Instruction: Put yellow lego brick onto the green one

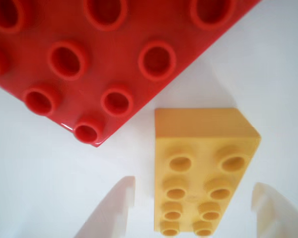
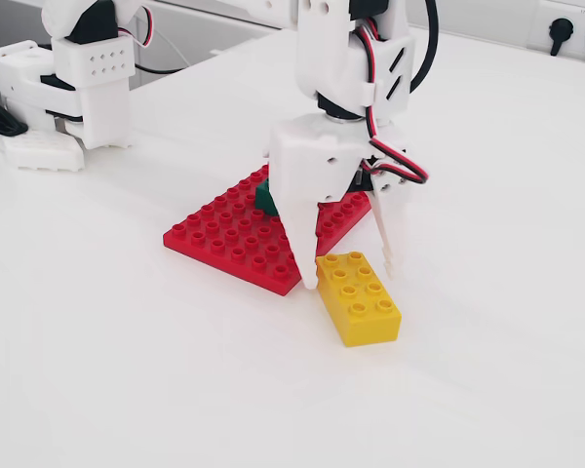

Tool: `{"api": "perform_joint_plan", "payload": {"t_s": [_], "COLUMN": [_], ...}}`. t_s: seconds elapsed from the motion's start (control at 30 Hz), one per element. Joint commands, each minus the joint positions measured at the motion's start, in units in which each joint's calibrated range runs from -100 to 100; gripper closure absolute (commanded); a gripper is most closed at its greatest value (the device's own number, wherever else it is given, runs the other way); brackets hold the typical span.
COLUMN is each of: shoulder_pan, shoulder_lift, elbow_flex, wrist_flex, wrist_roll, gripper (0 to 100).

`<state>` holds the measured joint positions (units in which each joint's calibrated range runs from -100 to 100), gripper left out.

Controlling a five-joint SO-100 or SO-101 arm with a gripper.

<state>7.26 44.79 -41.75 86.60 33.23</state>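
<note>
The yellow lego brick (image 2: 359,297) lies flat on the white table, just right of the red baseplate's near corner; it fills the lower middle of the wrist view (image 1: 201,171). My gripper (image 2: 349,276) is open, its white fingertips still above the table on either side of the brick's far end, not closed on it. In the wrist view the gripper (image 1: 193,210) shows one finger on each side of the brick with gaps. The green brick (image 2: 264,198) sits on the baseplate behind my gripper, mostly hidden by the arm; it is out of the wrist view.
The large flat red baseplate (image 2: 236,239) lies left of the yellow brick, its corner close to my left finger (image 1: 111,210); it also shows in the wrist view (image 1: 109,64). The arm's white base (image 2: 73,88) stands at the back left. White table lies around.
</note>
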Motion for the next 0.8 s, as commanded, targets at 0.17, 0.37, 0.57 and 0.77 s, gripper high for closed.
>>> {"api": "perform_joint_plan", "payload": {"t_s": [0.17, 0.37, 0.57, 0.77], "shoulder_pan": [0.6, 0.6, 0.5, 0.5], "shoulder_lift": [-0.4, 1.6, 1.4, 1.9], "elbow_flex": [-1.0, -1.3, -1.9, -1.9], "wrist_flex": [0.0, -0.6, -0.8, -0.8], "wrist_roll": [0.3, 0.3, 0.2, 0.3], "gripper": [75, 75, 75, 75]}}
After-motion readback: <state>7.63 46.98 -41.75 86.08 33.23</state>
